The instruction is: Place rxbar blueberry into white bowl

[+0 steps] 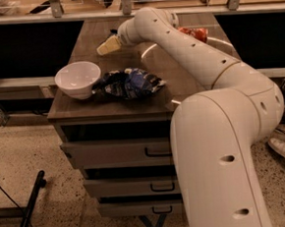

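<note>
The white bowl stands at the front left corner of the wooden table. My gripper hangs over the table's far left part, behind the bowl and above the tabletop, at the end of the white arm that reaches in from the right. The rxbar blueberry does not show clearly. A small dark sliver lies just behind the gripper, and I cannot tell what it is. Nothing lies in the bowl.
A wrinkly blue-and-white chip bag lies right of the bowl, touching it. A red-orange soda can lies at the back right behind the arm. Drawers sit under the tabletop. A rail with posts runs behind the table.
</note>
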`<state>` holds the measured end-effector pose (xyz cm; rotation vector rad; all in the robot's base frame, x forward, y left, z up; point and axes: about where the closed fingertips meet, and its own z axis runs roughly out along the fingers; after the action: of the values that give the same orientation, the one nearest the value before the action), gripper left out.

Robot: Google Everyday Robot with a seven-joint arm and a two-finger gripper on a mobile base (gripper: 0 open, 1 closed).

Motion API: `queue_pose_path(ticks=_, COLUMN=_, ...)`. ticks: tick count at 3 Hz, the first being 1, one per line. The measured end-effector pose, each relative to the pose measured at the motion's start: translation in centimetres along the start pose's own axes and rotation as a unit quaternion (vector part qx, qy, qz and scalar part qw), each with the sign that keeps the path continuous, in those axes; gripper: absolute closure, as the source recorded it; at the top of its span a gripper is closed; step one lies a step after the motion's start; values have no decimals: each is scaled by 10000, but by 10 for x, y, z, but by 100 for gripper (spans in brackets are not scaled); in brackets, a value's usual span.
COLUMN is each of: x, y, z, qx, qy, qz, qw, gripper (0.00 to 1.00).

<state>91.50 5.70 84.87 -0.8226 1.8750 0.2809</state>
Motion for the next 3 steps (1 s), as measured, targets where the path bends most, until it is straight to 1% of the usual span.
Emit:
queue_pose_path(ticks=1, x=3, y=2, z=9, qx=-48, qy=-57, qz=165, qw=9998, gripper=0)
queue_pose_path(ticks=2, x=2, y=9, z=14, qx=-150, qy=-137, qz=384, qw=9991, gripper=2)
queue_pose_path(ticks=3, x=1, y=15, z=15, qx=-263, qy=-188, qz=472, qw=9984, gripper=33)
